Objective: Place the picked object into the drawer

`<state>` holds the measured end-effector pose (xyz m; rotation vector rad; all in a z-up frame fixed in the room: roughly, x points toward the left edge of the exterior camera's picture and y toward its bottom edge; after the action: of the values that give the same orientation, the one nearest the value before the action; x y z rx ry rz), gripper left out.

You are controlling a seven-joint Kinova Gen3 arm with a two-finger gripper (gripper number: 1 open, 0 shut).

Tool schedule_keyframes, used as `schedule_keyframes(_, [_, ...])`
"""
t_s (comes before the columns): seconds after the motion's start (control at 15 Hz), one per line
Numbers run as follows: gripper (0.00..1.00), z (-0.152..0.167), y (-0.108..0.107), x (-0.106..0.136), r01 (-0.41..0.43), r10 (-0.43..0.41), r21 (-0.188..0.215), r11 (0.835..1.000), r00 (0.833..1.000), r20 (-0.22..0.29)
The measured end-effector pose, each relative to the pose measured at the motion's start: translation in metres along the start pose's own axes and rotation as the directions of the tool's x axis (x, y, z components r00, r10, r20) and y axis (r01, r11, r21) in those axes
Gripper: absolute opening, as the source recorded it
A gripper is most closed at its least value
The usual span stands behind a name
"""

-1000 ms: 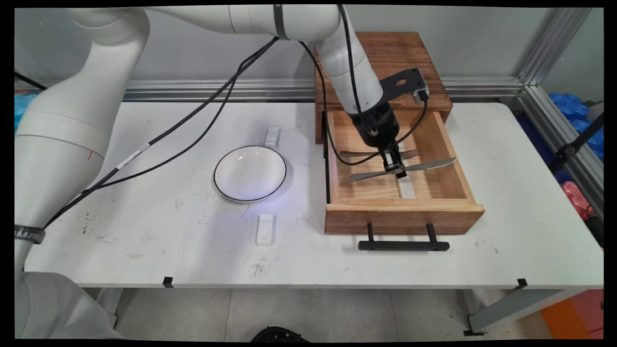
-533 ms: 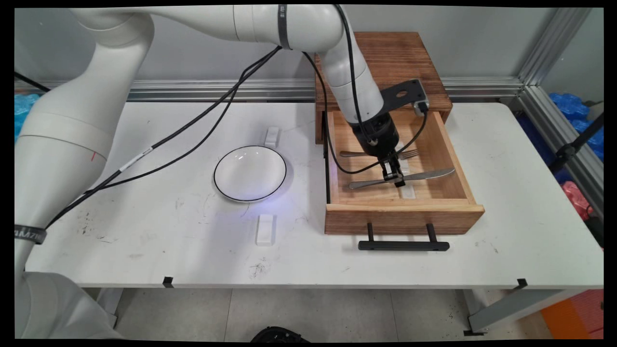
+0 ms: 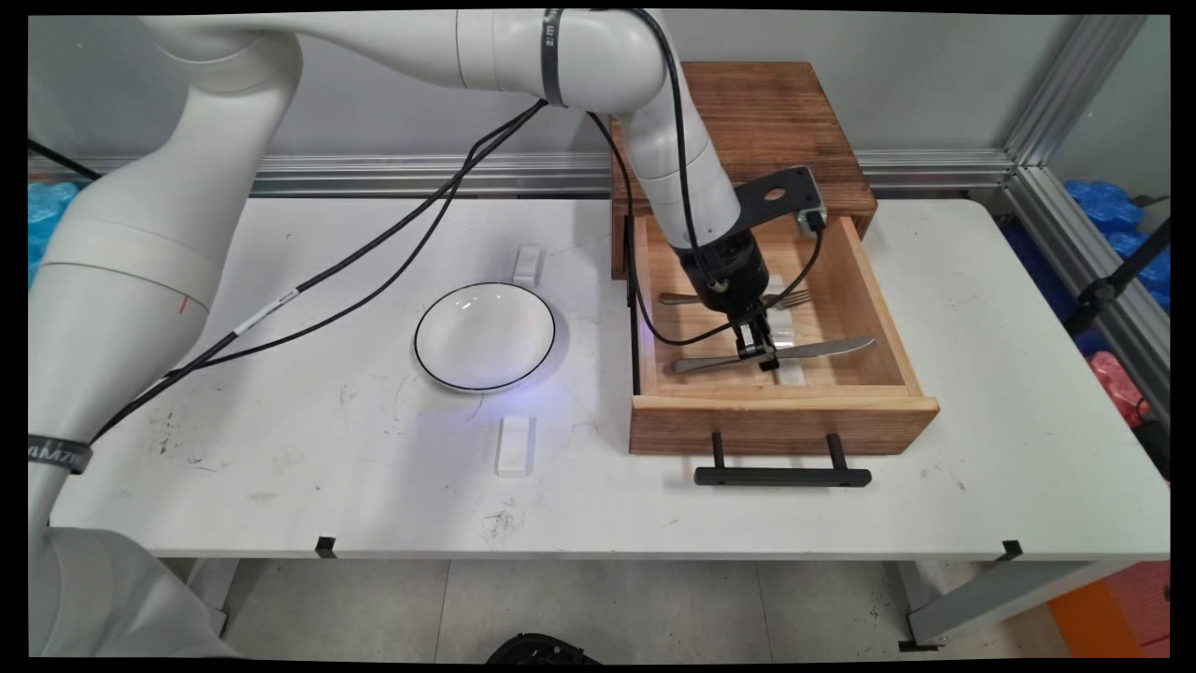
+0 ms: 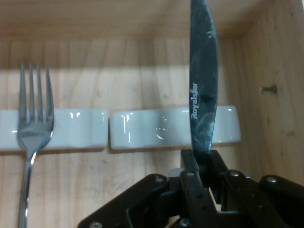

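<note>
White table [image 3: 280,486] with a scuffed top, standing before a plain grey wall [image 3: 374,103]. Aluminium rails [image 3: 420,173] run along the wall's base and up the right corner. Pale floor tiles [image 3: 598,608] lie beneath. Blue plastic bags [image 3: 1112,210] rest at the right.

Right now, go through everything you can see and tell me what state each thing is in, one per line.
Gripper: shut on the knife, inside the drawer.
Knife: gripped near its middle, blade over a white rest.
Fork: lying in the drawer, tines on a white rest.
Drawer: pulled open.
Bowl: upright on the table, empty.
Two white rests on the table: bare.
</note>
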<state>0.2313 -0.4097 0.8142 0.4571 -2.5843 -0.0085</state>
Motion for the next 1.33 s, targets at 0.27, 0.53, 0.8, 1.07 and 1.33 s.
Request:
schedule_keyframes(0.27, [0.0,0.0026,0.0,-0.0016,-0.003,0.003,-0.002,1.0,1.0,0.006])
schedule_keyframes(0.53, [0.0,0.0045,-0.0005,-0.0034,-0.009,0.009,-0.002,1.0,1.0,0.01])
schedule_keyframes(0.8, [0.0,0.0064,-0.0023,-0.0044,-0.015,0.015,0.0,1.0,1.0,0.011])
schedule_keyframes(1.07, [0.0,0.0079,-0.0047,-0.0048,-0.017,0.017,0.005,1.0,1.0,0.012])
schedule_keyframes(1.33, [0.0,0.0096,-0.0065,-0.0052,-0.016,0.016,0.009,1.0,1.0,0.011])
